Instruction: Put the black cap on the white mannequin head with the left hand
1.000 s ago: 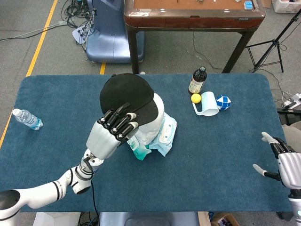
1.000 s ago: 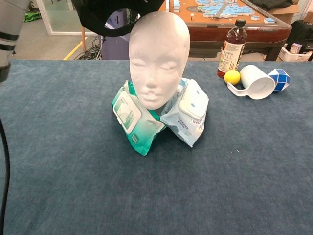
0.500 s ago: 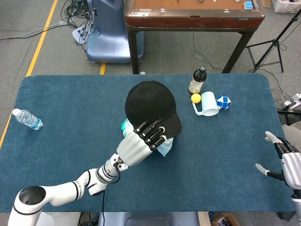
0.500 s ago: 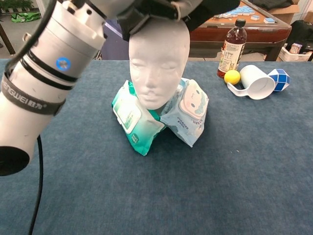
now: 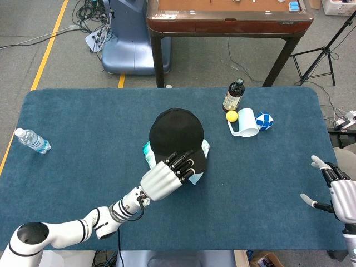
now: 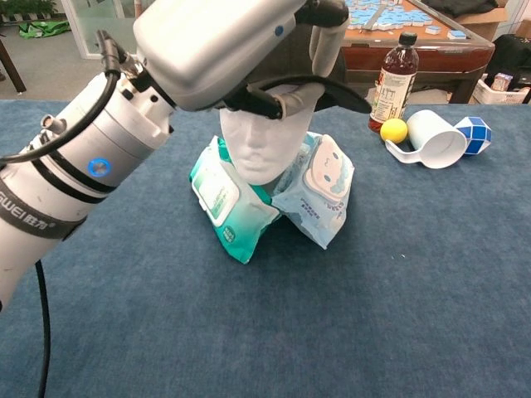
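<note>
Your left hand's (image 5: 164, 177) fingers (image 5: 183, 162) grip the cap's (image 5: 177, 131) brim atop the head (image 6: 264, 149); right hand (image 5: 337, 191) spread wide.

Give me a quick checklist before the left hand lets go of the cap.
1. Black cap covers the top of the mannequin head: ok.
2. Brim faces the face side: ok.
3. Cap seated level and fully down: cannot tell, the left hand hides it.
4. Left hand holds the brim: ok.
5. Wipe packs sit against the head's base: ok.
6. Right hand far from the head: ok.
</note>
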`<state>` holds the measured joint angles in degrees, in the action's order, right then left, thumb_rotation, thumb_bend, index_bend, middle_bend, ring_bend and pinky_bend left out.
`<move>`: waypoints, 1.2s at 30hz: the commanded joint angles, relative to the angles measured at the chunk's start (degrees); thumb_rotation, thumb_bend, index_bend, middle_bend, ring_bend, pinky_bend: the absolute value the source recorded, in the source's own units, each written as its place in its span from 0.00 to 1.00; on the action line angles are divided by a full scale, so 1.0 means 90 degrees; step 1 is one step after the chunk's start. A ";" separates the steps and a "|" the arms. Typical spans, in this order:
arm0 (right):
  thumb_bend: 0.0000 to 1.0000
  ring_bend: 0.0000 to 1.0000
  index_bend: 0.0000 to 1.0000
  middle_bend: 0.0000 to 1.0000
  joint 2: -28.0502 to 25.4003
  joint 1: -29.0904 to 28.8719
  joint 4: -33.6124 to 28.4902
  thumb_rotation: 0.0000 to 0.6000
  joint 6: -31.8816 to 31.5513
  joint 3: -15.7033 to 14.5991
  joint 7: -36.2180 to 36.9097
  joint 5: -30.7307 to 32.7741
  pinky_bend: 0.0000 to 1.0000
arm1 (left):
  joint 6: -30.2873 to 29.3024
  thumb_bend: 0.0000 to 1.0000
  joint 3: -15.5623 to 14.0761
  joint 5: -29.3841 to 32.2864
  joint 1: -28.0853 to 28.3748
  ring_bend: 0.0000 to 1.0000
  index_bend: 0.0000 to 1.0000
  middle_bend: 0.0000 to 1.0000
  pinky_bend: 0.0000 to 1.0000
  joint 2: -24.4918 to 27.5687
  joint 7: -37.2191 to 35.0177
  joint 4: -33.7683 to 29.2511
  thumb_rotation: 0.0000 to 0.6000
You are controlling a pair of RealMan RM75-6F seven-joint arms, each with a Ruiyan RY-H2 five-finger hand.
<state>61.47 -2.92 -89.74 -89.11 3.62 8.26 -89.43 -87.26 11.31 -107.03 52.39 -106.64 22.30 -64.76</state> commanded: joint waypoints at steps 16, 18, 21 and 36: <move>0.00 0.21 0.11 0.28 0.0023 -0.0023 -0.0017 1.00 0.0065 0.0007 -0.0091 0.0037 0.39 | 0.0073 0.26 -0.0241 0.0527 -0.0665 0.23 0.11 0.48 0.55 0.0280 0.0289 -0.0538 1.00; 0.00 0.21 0.11 0.28 0.0028 -0.0032 -0.0019 1.00 0.0085 0.0011 -0.0106 0.0050 0.39 | 0.0018 0.26 -0.0254 0.0535 -0.0737 0.23 0.10 0.48 0.55 0.0312 0.0325 -0.0620 1.00; 0.00 0.21 0.11 0.29 0.0031 -0.0044 -0.0027 1.00 0.0109 0.0008 -0.0132 0.0050 0.39 | -0.0031 0.23 -0.0274 0.0596 -0.0886 0.23 0.06 0.47 0.55 0.0376 0.0526 -0.0790 1.00; 0.00 0.21 0.11 0.29 0.0071 -0.0055 -0.0053 1.00 0.0139 0.0008 -0.0255 0.0075 0.39 | -0.0332 0.13 -0.0420 0.1521 -0.2182 0.19 0.00 0.32 0.55 0.1181 0.1902 -0.2090 1.00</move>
<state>62.08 -3.41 -90.22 -87.87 3.67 6.00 -88.79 -89.17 8.13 -94.33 34.40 -97.43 37.95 -82.07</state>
